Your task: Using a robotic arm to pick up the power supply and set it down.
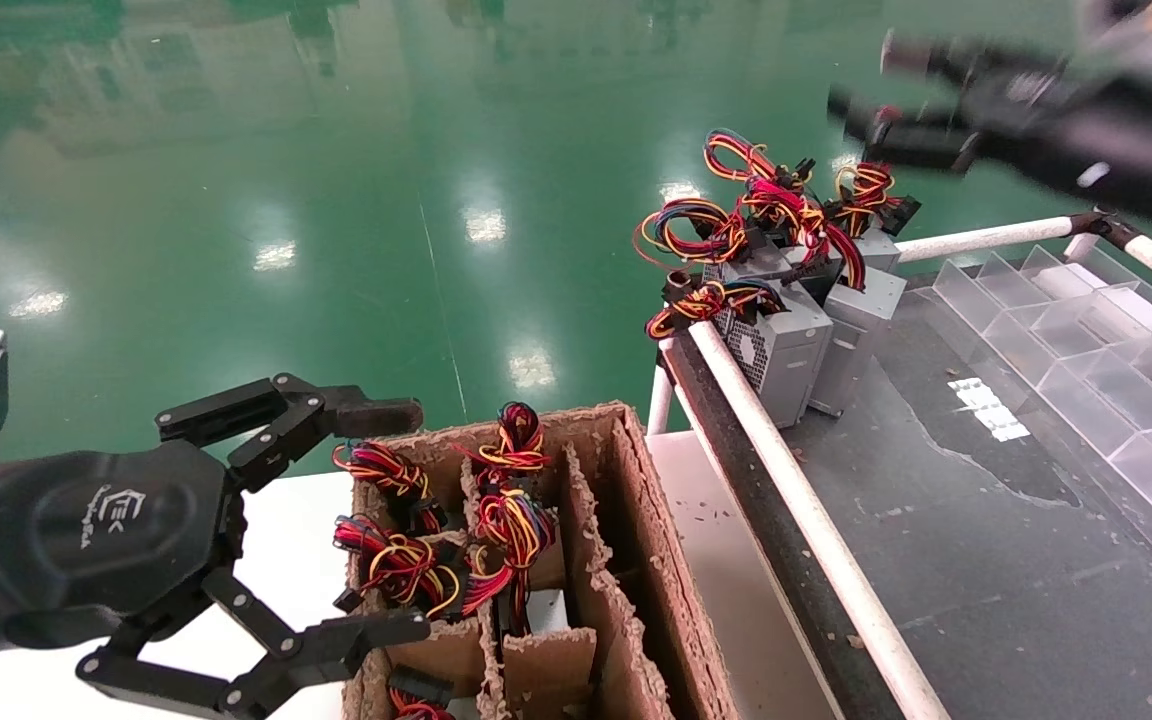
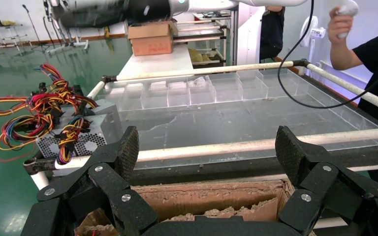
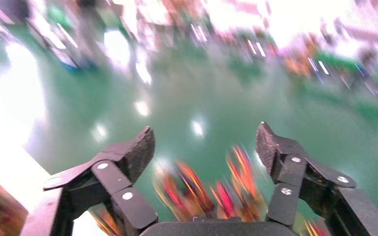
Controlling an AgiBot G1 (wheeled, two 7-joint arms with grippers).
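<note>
Several grey power supplies (image 1: 786, 350) with red, yellow and black wire loops stand clustered at the near corner of the dark table; in the left wrist view the power supplies (image 2: 81, 132) stand to one side. More wire bundles (image 1: 501, 520) poke out of a divided cardboard box (image 1: 636, 520). My left gripper (image 1: 386, 520) hangs open beside that box, nothing between its fingers (image 2: 128, 150). My right gripper (image 1: 871, 85), blurred, is open in the air just beyond the cluster on the table. In the right wrist view its open fingers (image 3: 142, 147) frame blurred wires (image 3: 211, 191) below.
A white rail (image 1: 786, 480) edges the table, and clear plastic divider bins (image 1: 1086, 330) line its far side. The cardboard box (image 2: 202, 196) sits under my left gripper. A person (image 2: 369, 49) stands past the table. Green floor (image 1: 386, 200) lies beyond.
</note>
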